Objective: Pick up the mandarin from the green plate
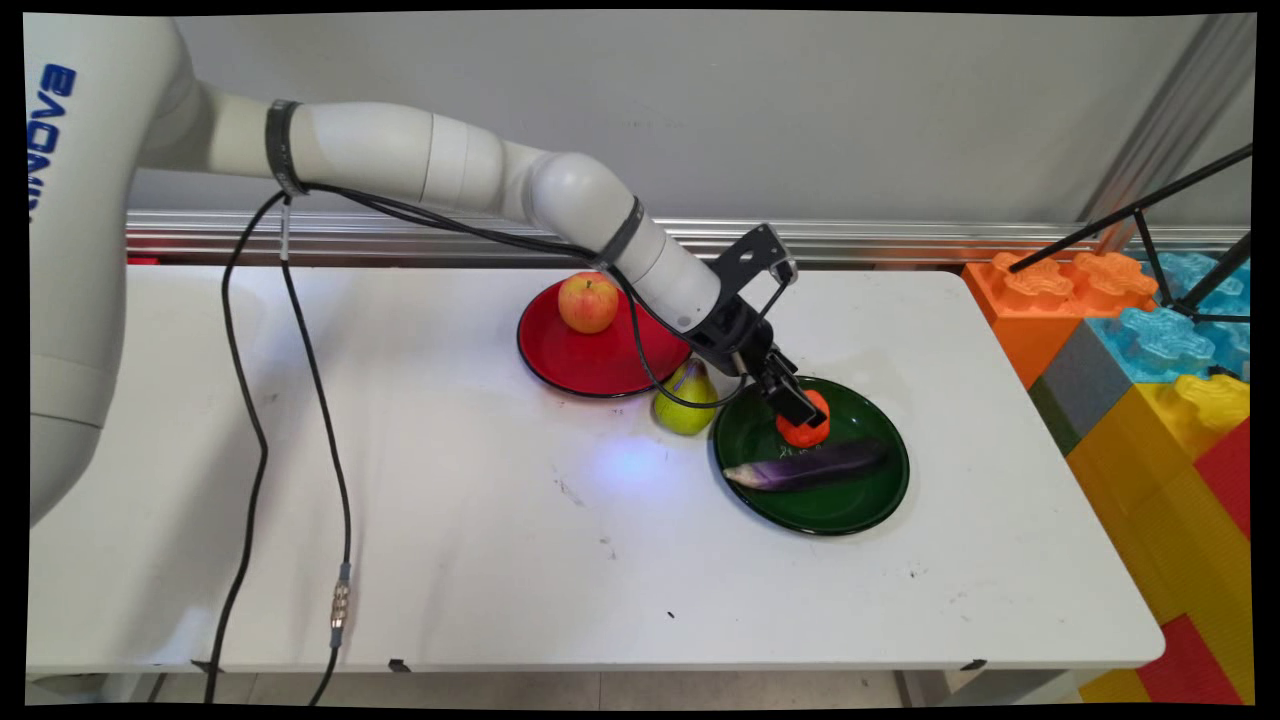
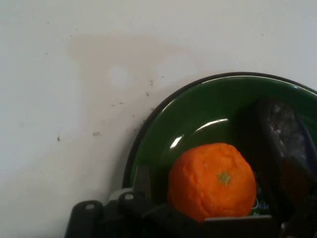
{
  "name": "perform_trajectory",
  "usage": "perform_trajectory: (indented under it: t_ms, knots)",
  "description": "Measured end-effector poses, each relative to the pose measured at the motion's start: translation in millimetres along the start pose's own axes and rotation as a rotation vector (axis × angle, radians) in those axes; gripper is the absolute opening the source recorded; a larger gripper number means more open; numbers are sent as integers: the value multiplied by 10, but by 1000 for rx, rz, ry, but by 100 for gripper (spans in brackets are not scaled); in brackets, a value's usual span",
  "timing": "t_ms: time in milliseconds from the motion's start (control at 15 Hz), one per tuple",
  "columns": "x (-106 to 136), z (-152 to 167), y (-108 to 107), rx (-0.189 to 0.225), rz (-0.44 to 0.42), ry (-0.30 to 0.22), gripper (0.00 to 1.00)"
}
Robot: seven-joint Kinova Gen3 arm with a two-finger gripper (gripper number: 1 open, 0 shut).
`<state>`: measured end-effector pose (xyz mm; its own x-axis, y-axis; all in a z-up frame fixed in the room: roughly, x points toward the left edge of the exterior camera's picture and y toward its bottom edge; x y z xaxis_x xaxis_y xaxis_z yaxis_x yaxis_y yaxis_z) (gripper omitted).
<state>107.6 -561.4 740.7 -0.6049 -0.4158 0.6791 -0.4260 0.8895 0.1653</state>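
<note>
Gripper low over green plate near table's right edge, jaws open at orange; eggplant just beside.

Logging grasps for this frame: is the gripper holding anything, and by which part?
No, nothing. The black gripper is at the round orange fruit on the dark green plate, but its jaws are open.

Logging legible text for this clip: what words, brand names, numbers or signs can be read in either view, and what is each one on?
"KINOVA", in blue letters running up the white arm link at the left edge of the main view; the start of the word is partly cut off.
Faint pale lettering on the green plate beside the orange in the hand view: too small and hidden to read.
No other text shows.
</note>
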Motion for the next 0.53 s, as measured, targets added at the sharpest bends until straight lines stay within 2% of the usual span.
perform_trajectory:
  t_ms: [533]
  knots:
    - [-31, 127, -11, -8, -2, 6, 100]
